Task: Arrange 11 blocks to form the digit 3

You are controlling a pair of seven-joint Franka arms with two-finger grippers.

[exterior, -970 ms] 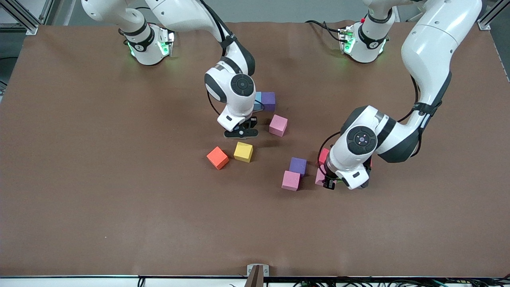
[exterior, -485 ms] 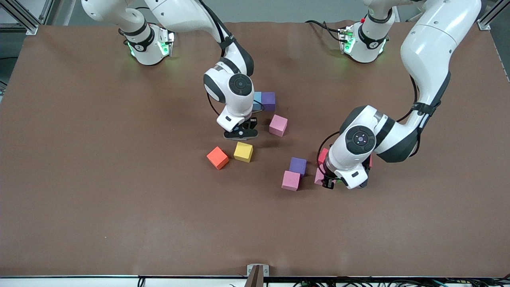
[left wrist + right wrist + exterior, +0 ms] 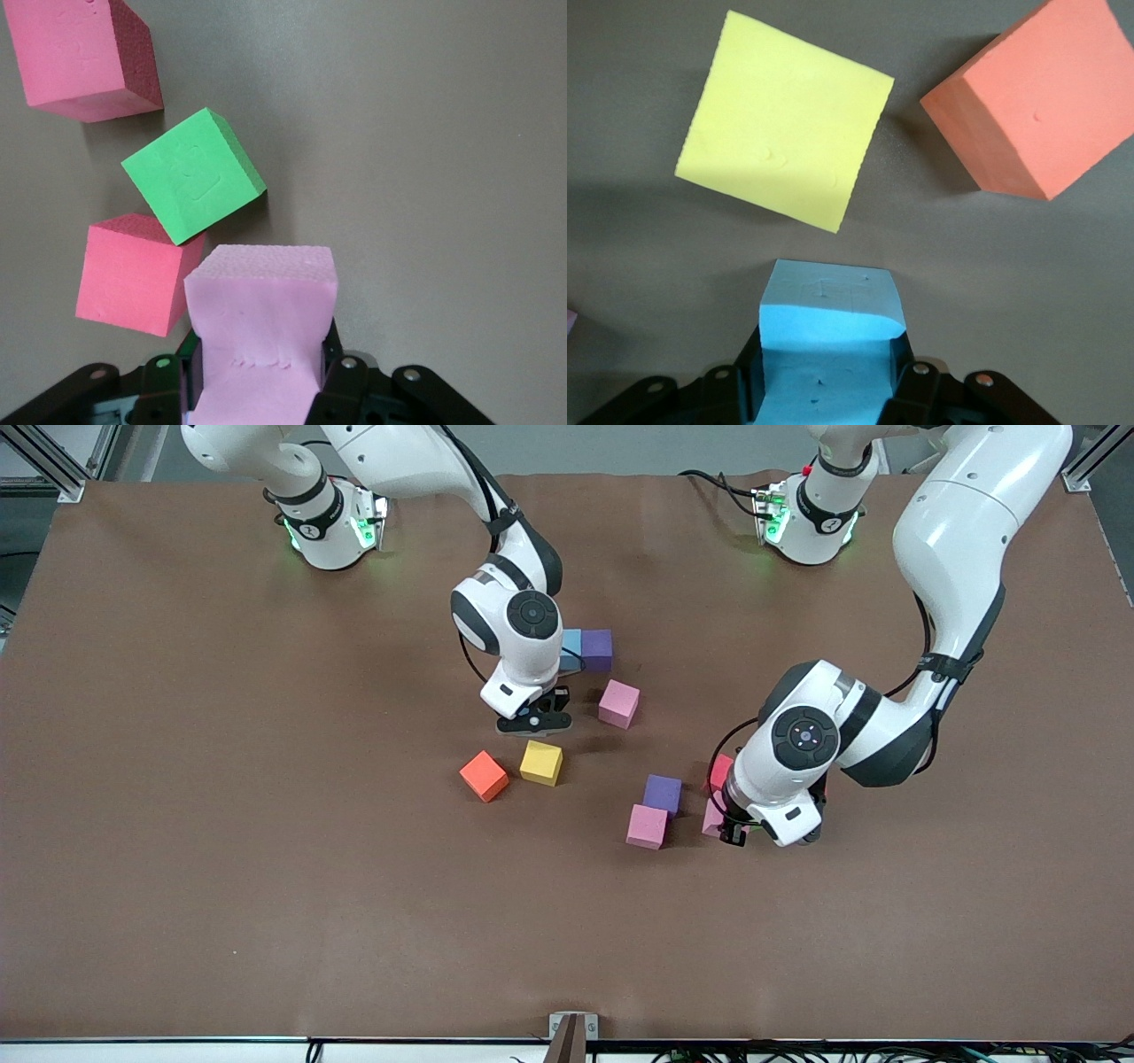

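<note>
The blocks look like light, soft foam. The pink block [image 3: 261, 341] in the left gripper [image 3: 261, 390] is pinched in at its waist between the fingers, and the light blue block [image 3: 827, 350] in the right gripper [image 3: 827, 390] shows the same dent. They should give under pressure and grip well on their matte skin, so a gentle squeeze across two flat, parallel faces near the middle seems the best hold.

Both sets of fingers are closed on their blocks. The left gripper [image 3: 735, 828] is held well above the desk [image 3: 221, 868] toward the left arm's end, just beside a green block [image 3: 190, 177], a red block [image 3: 133, 270] and another pink block [image 3: 80, 53]. The right gripper [image 3: 536, 717] hangs over the middle, above a yellow block [image 3: 541, 763] with an orange block [image 3: 484, 775] beside it.

Loose on the desk are a purple block [image 3: 663, 793] touching a pink one [image 3: 647, 826], a lone pink block [image 3: 618, 703], and farther from the camera a blue block [image 3: 572, 646] touching a purple one [image 3: 597, 649]. No digit 3 has taken shape yet.

There are no containers here.
</note>
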